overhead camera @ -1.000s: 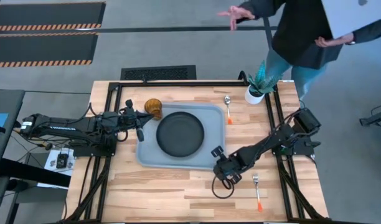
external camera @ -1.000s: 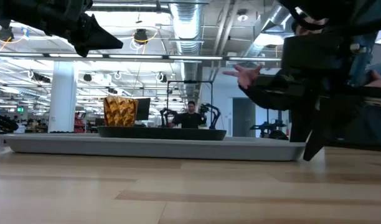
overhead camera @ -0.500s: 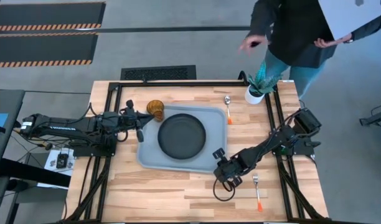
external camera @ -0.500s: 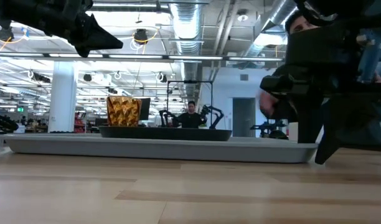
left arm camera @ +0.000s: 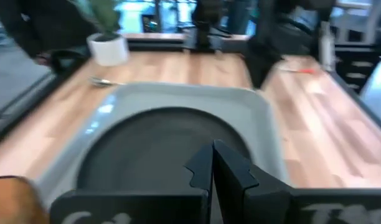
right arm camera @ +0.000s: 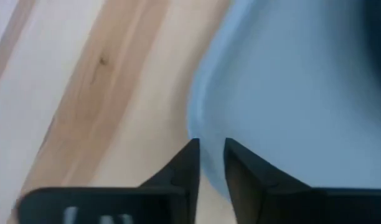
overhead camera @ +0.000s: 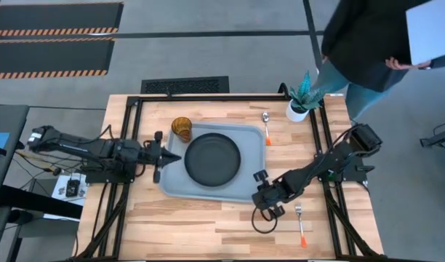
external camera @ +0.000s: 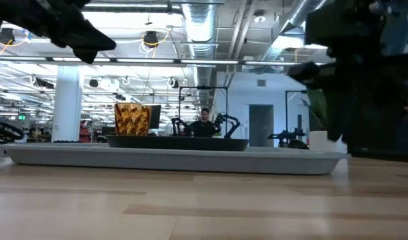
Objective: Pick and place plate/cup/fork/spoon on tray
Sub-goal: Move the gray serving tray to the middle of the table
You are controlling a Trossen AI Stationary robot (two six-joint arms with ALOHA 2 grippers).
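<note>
The grey-blue tray (overhead camera: 175,182) lies flat on the table with the black plate (overhead camera: 212,159) at its middle and the amber cup (overhead camera: 181,129) standing in its far left corner. The spoon (overhead camera: 266,125) lies on the table beside the tray's far right corner. The fork (overhead camera: 300,224) lies near the table's near right edge. My left gripper (overhead camera: 175,156) is shut and empty, hovering over the tray's left rim and pointing at the plate (left arm camera: 159,143). My right gripper (overhead camera: 260,177) is at the tray's near right corner, closing on its rim. My right gripper straddles the tray's rim (right arm camera: 200,134) at its near right corner, one finger on the inner side and one on the outer side. The fingers come from above, slanting from the table's right. The tray stays flat on the table.
A white plant pot (overhead camera: 297,109) stands at the table's far right corner. A person (overhead camera: 368,44) stands beyond the far right edge. Bare wood lies along the near side of the table, where a dark cable loop (overhead camera: 262,222) hangs from my right arm.
The tray, with plate and cup on it, has slid a little toward the table's right and near edges, and my right gripper has gone along with it at its corner. My left gripper has turned to point at the plate. The person has stepped away to the right.
</note>
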